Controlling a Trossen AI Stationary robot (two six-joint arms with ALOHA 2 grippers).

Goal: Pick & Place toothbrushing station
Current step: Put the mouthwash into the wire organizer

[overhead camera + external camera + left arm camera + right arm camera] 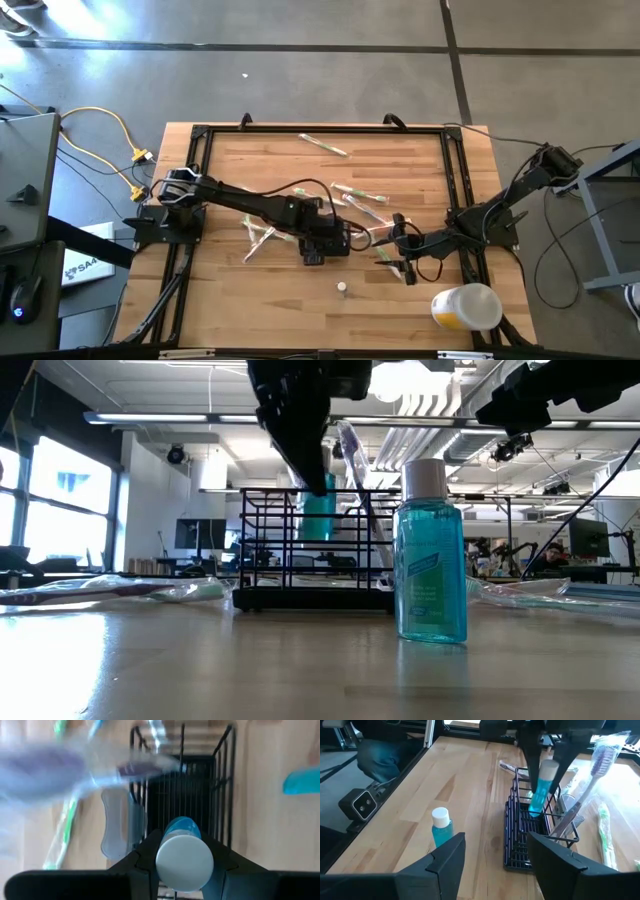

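Note:
The toothbrushing station, a small black wire caddy (520, 845) (280, 550), stands on the wooden table near its middle. A wrapped toothbrush (592, 775) leans in it, head up. My left gripper (547, 765) comes down from above the caddy, shut on a small blue bottle (539, 800) with a white cap, whose lower end is between the caddy's wires. My right gripper (495, 865) hovers open just to the caddy's right (398, 240), nothing between its fingers. My left gripper pinches the blue bottle at its top end, by the white cap (184, 862), one finger (142, 857) on either side. The fingers slant steeply down from above. The bottle hangs nearly upright, its lower end (535, 811) inside the caddy; whether it rests on the caddy floor I cannot tell.
A second blue bottle (342, 288) (432, 560) stands on the table nearer the front edge. A white-and-yellow cup (465, 307) lies at the front right. Wrapped toothbrushes lie scattered (325, 145) (258, 238) (362, 192). A black frame rail (200, 160) borders the table.

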